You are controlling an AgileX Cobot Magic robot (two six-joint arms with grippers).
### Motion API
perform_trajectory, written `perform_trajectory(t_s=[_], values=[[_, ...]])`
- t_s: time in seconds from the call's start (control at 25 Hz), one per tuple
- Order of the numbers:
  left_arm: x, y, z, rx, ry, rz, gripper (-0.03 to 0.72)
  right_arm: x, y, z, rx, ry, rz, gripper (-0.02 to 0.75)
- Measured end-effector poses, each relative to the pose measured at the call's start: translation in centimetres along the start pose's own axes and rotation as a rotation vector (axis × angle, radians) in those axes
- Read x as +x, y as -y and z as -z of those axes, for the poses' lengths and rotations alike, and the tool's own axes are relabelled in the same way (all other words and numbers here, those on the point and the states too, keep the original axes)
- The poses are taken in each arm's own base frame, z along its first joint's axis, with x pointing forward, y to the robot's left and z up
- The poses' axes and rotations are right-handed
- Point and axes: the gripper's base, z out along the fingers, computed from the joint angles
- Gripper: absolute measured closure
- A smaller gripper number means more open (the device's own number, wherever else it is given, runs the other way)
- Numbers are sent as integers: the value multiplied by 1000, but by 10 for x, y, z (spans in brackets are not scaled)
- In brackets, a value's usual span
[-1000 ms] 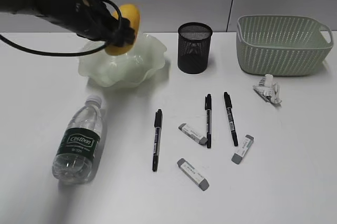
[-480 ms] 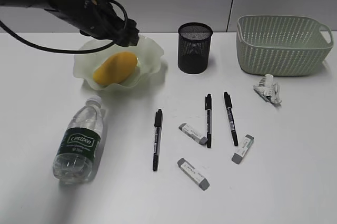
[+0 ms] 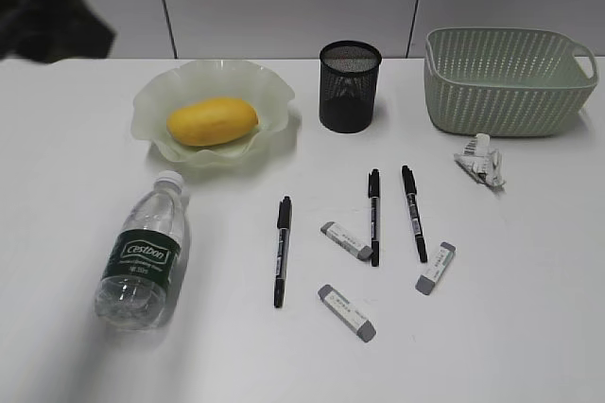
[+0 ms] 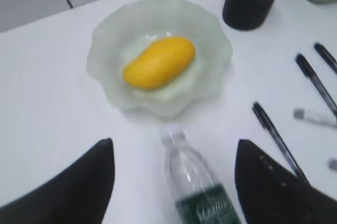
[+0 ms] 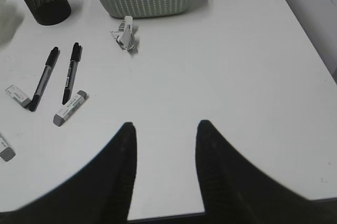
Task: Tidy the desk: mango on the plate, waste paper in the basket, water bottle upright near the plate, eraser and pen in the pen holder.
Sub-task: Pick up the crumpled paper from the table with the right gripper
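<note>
The yellow mango (image 3: 213, 121) lies in the pale green plate (image 3: 274, 91) on the white desk (image 3: 529, 327). The water bottle (image 3: 142, 252) lies on its side in front of the plate. The waste paper (image 3: 480, 161) sits in front of the basket (image 3: 510, 81). Three pens (image 3: 374, 216) and three erasers (image 3: 346, 240) lie before the black pen holder (image 3: 350, 86). My left gripper (image 4: 175, 145) is open and empty, high over the bottle (image 4: 197, 182), apart from the mango (image 4: 159, 62). My right gripper (image 5: 166, 125) is open and empty over the desk's front right part.
My left arm (image 3: 57, 20) shows as a dark blur at the far left back of the exterior view. The desk's right edge (image 5: 310, 40) runs close to my right gripper. The wall stands behind the plate, holder and basket.
My left gripper let the mango go into the plate, then drew back up and left, toward the desk's left side. The plate settled flat. The right arm has not visibly moved.
</note>
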Motion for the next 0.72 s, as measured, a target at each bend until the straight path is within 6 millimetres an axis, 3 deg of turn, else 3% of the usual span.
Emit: perform_trajectory(t_s=[0.16, 0.28, 0.4, 0.56, 0.72], values=[[73, 6, 82, 8, -10, -8, 157, 0, 0, 0, 0, 0, 0, 426], [121, 9, 119, 6, 45, 25, 157, 0, 0, 0, 0, 0, 0, 426], [157, 8, 141, -32, 122, 65, 157, -2, -1, -3, -10, -21, 13, 426], [188, 4, 151, -87, 181, 97, 157, -19, -8, -18, -64, -71, 99, 426], [199, 2, 160, -117, 256, 138, 157, -45, -12, -67, -66, -185, 160, 426]])
